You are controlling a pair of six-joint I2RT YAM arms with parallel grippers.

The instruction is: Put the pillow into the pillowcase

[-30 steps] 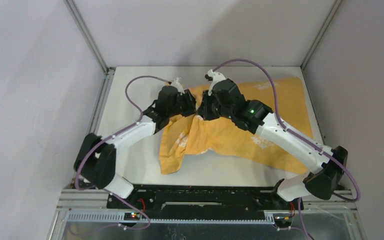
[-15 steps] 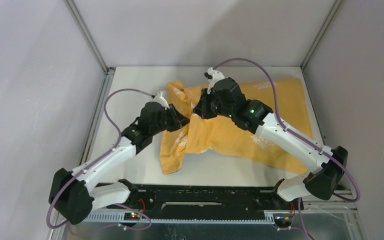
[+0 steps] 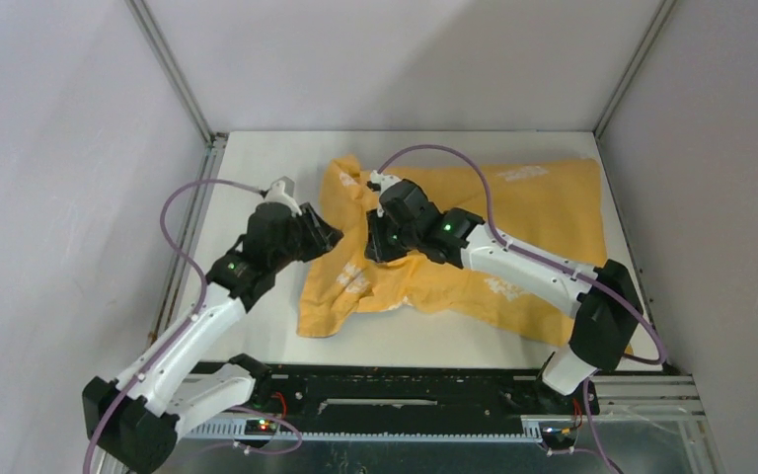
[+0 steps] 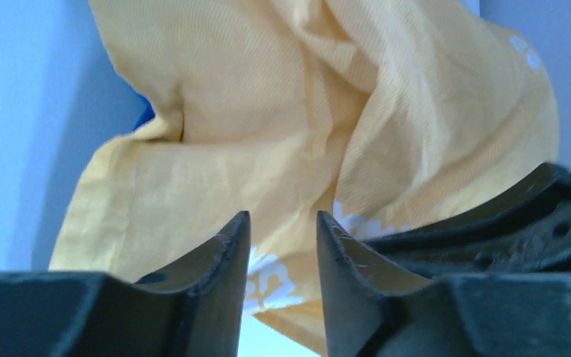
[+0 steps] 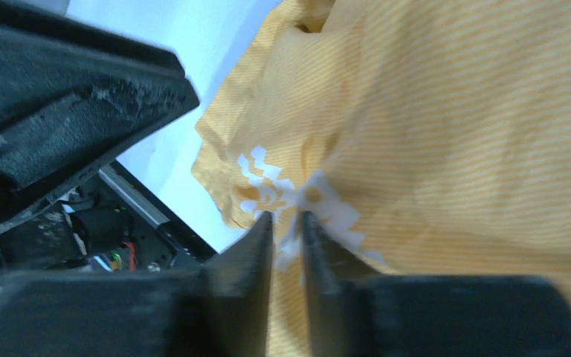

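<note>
The orange-yellow pillowcase [image 3: 533, 212] with white lettering lies across the table, rumpled at its left end and fuller on the right. No white pillow shows in any view. My right gripper [image 3: 370, 252] is slightly open at a fold of the pillowcase [image 5: 453, 111] near the white print, with no cloth pinched between its fingertips [image 5: 286, 216]. My left gripper [image 3: 334, 235] is just left of it, by the rumpled end. Its jaws [image 4: 282, 216] stand a little apart with nothing between them, and the pillowcase [image 4: 268, 111] hangs just beyond. A sliver of the blue face [image 4: 145, 115] peeks out.
The white table [image 3: 257, 168] is boxed in by grey walls and metal posts at the back corners. A black rail [image 3: 405, 390] with the arm bases runs along the near edge. The left arm's black housing [image 5: 67, 111] is close to the right gripper.
The left gripper has pulled back from the far middle of the pillowcase toward the near left. The right gripper has moved left and nearer with the cloth, dragging the rumpled end leftward.
</note>
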